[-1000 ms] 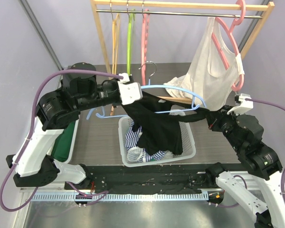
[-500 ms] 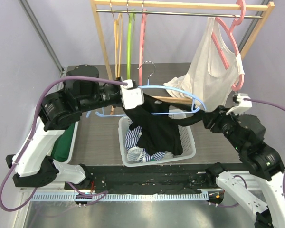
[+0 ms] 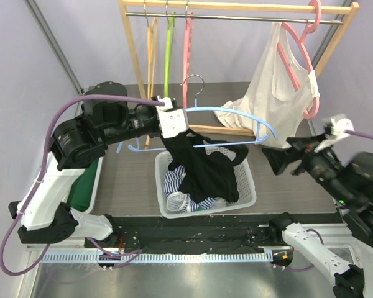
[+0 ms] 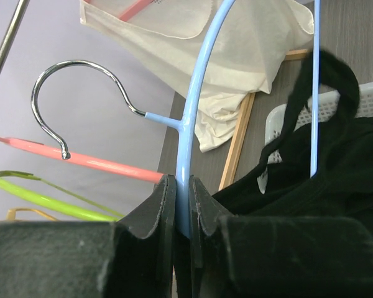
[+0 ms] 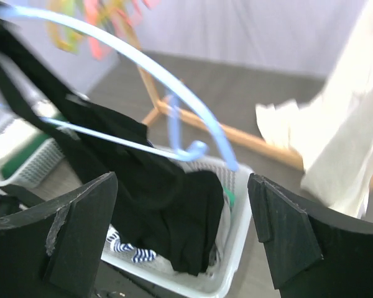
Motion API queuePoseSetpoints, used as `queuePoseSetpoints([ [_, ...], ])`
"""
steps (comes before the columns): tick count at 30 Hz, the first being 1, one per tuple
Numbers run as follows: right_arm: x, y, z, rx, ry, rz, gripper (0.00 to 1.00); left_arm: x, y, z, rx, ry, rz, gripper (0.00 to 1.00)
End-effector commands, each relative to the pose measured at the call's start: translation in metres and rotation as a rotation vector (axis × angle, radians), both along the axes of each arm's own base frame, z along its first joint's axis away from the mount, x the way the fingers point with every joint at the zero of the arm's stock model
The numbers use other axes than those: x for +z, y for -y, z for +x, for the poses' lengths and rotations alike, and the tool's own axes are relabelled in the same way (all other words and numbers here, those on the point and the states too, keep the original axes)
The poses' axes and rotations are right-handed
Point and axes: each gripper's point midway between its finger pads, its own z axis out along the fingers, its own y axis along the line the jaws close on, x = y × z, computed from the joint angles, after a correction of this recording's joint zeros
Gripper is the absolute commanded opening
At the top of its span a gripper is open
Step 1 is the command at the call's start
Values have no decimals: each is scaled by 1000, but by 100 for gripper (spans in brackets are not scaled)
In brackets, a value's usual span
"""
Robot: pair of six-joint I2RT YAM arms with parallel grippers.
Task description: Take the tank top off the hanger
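White basket [image 3: 250, 186] catches the lower half of the black tank top [image 3: 202, 171], which still hangs by one strap from the blue hanger [image 4: 184, 152]; the right shoulder is now off. Right gripper [image 3: 278, 160] has just released, jaws wide, backed clear. Left gripper [image 4: 183, 192] is clenched on the hanger's left arm, beside the neck. Judging: one strap left.
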Motion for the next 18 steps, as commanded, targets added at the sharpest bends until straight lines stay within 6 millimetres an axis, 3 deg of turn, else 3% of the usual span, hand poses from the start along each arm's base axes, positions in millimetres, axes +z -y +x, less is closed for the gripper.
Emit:
queuePoseSetpoints([
  [1, 23, -12, -38, 204, 98, -78, 98, 20, 7, 12, 36, 60, -90, 0],
  [3, 9, -18, -36, 229, 58, -88, 99, 18, 10, 13, 36, 55, -89, 0],
  [6, 10, -22, -33, 237, 77, -69, 100, 15, 15, 7, 2, 34, -85, 0],
  [12, 48, -22, -23, 236, 237, -106, 100, -5, 25, -26, -200, -3, -11, 0],
  [15, 61, -26, -18, 258, 250, -144, 100, -17, 27, -33, -252, -1, 21, 0],
  [18, 73, -31, -27, 310, 286, -149, 100, -28, 27, -34, -274, 14, 60, 0],
])
